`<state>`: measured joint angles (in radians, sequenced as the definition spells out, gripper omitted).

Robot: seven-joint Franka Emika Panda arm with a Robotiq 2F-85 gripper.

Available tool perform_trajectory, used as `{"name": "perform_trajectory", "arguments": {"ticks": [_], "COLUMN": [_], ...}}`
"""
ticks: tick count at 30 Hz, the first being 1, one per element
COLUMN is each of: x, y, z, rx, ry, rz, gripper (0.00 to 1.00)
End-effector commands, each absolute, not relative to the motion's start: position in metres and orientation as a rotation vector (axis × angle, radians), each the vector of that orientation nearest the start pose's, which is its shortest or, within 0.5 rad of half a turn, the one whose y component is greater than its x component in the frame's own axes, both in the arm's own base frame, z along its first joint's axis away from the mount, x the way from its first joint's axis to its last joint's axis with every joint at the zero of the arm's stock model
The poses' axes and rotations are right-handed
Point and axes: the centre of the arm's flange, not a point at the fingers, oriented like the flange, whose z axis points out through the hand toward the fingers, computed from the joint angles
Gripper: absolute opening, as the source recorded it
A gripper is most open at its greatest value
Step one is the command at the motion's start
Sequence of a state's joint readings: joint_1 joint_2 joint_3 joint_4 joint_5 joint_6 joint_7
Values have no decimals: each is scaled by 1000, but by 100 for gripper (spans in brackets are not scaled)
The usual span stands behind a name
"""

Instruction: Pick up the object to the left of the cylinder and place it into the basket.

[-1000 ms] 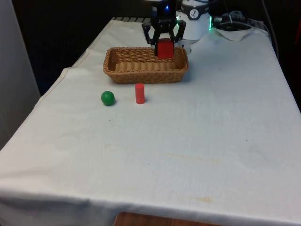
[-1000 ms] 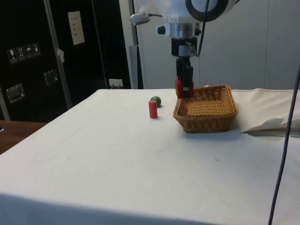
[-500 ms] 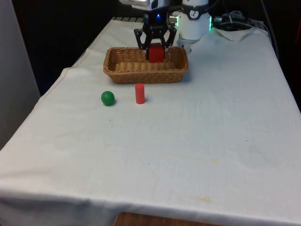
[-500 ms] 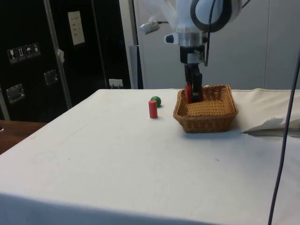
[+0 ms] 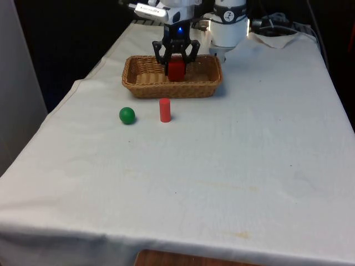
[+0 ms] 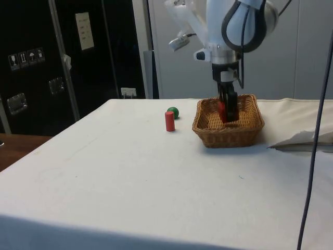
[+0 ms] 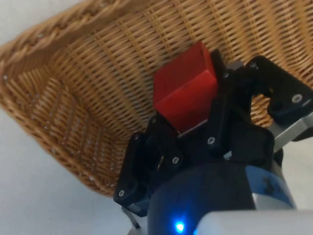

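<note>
The arm (image 6: pixel 229 21) is built of white, rounded, glossy segments, with a dark ring seen at one joint in the side view. A black cable (image 6: pixel 315 130) is seen hanging along the side view's right edge. The pincer (image 5: pixel 176 58) is black, formed of angular linked plates, and small silver screw heads are set into them, as shown in the wrist view. Its fingers (image 7: pixel 230 105) are matt black and blocky. A grey metal band is fitted above the pincer's body.
</note>
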<state>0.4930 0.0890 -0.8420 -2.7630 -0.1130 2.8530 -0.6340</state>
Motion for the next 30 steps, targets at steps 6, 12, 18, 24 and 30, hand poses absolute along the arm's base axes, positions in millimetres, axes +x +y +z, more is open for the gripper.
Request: {"name": "perform_trajectory", "arguments": {"ticks": [6, 12, 18, 24, 30], "x": [359, 358, 358, 358, 364], "y": [-130, -129, -128, -128, -129], "z": [192, 189, 188, 188, 192], "rx": [-3189, -3192, -3192, -3192, -3197], "ry": [-636, -636, -633, -636, -647], "rz": [23, 39, 43, 46, 31], "gripper": [0, 26, 94, 100, 100]}}
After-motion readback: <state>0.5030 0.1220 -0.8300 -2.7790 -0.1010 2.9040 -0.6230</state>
